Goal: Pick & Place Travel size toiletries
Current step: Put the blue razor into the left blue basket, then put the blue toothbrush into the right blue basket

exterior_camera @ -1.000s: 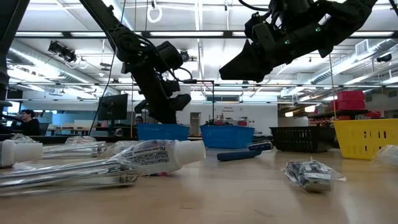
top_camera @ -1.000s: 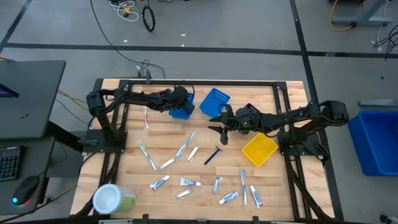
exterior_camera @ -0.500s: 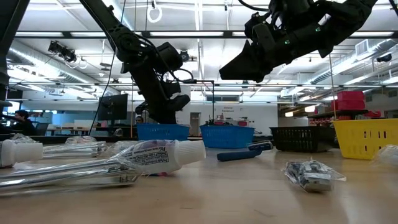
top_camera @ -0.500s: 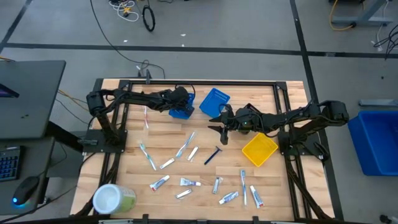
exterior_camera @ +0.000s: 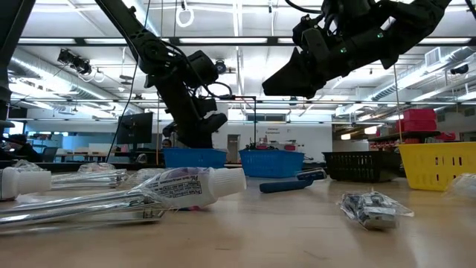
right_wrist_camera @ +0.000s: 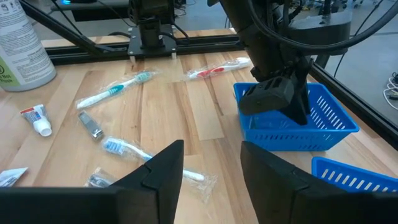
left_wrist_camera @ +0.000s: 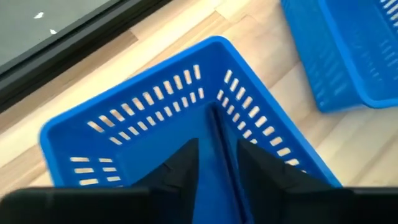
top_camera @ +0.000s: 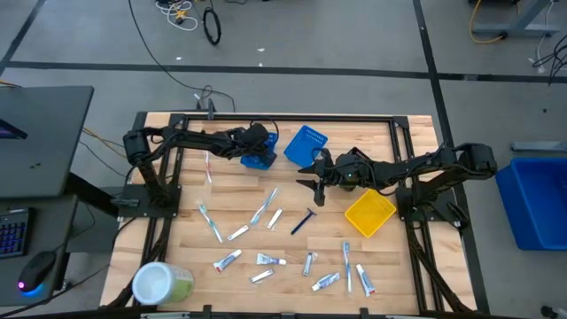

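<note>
Over the small blue bin (top_camera: 259, 159) at about eleven o'clock on my table, I've got the left gripper (left_wrist_camera: 214, 163) hanging with its fingers parted and a dark blue razor (left_wrist_camera: 219, 140) lying in the bin between them. My right gripper (top_camera: 312, 183) hovers near centre, fingers apart, empty. Down toward six o'clock the toothbrushes (top_camera: 263, 211), tubes (top_camera: 227, 260) and another razor (top_camera: 303, 221) lie scattered on the wood.

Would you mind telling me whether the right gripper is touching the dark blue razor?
Apart. In the high view the right gripper hovers beside the razor, with bare table between them; its fingers hold nothing.
</note>
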You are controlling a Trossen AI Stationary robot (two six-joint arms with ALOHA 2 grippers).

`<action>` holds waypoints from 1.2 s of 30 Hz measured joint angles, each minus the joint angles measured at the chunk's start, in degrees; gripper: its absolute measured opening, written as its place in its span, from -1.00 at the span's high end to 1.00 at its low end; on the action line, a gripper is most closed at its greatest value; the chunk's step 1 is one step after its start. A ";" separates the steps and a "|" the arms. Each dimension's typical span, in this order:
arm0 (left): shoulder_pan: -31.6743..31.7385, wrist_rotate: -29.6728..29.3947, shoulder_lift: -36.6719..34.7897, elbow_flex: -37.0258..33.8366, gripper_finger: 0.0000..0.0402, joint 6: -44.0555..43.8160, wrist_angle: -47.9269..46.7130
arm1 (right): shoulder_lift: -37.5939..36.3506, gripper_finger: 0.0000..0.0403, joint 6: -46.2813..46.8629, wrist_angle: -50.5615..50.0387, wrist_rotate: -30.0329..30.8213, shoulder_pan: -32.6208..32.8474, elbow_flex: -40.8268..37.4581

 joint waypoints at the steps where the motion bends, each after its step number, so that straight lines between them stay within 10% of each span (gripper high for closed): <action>1: 0.00 -0.22 0.00 0.00 0.32 -0.01 0.01 | 0.00 0.15 0.00 0.00 0.00 0.00 0.00; 20: -1.28 0.19 -9.74 4.00 0.18 5.72 -0.61 | 0.00 0.21 1.97 -1.25 -0.02 0.00 0.00; 36: -17.17 3.67 -21.33 3.33 0.22 5.02 -17.92 | 0.00 0.12 1.99 -5.95 -0.02 0.00 -0.02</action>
